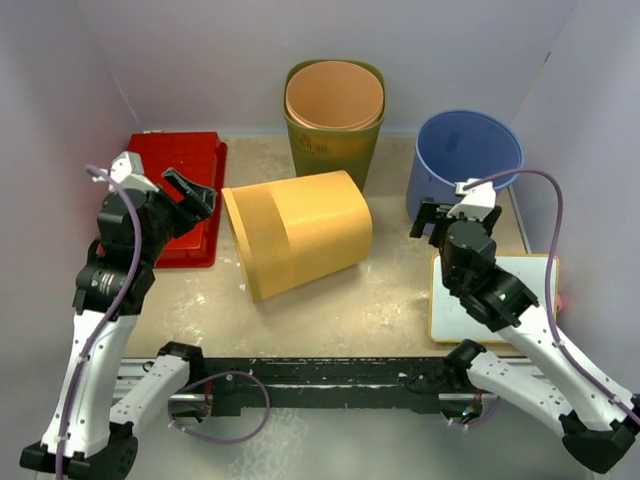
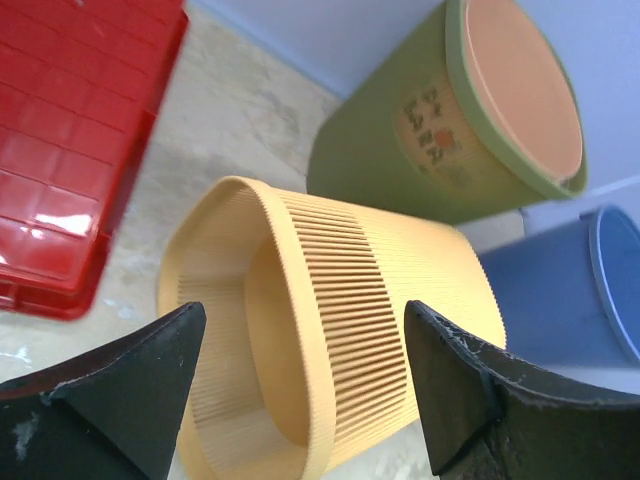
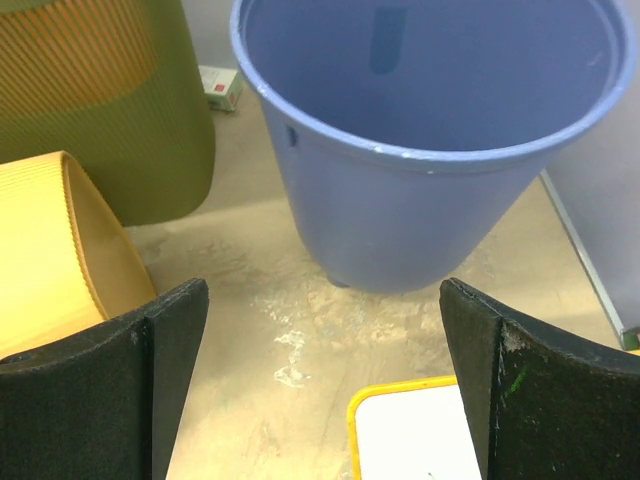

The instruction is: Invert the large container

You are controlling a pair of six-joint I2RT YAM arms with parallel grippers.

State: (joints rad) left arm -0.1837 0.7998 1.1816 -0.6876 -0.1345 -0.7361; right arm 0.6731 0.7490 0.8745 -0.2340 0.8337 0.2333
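Observation:
A large yellow ribbed container (image 1: 300,230) lies on its side in the middle of the table, its open mouth facing left. It shows in the left wrist view (image 2: 400,290) with the mouth towards the camera, and its edge shows in the right wrist view (image 3: 40,250). My left gripper (image 1: 190,195) is open and empty just left of the mouth, above the red tray's edge; it frames the rim (image 2: 302,310) without touching it. My right gripper (image 1: 428,215) is open and empty to the right of the container, in front of the blue bucket (image 3: 322,290).
A green bin (image 1: 333,140) with an orange insert (image 1: 335,95) stands upright at the back centre. A blue bucket (image 1: 468,160) stands at the back right. A red tray (image 1: 185,170) lies at the left. A yellow-rimmed white board (image 1: 495,300) lies at the front right.

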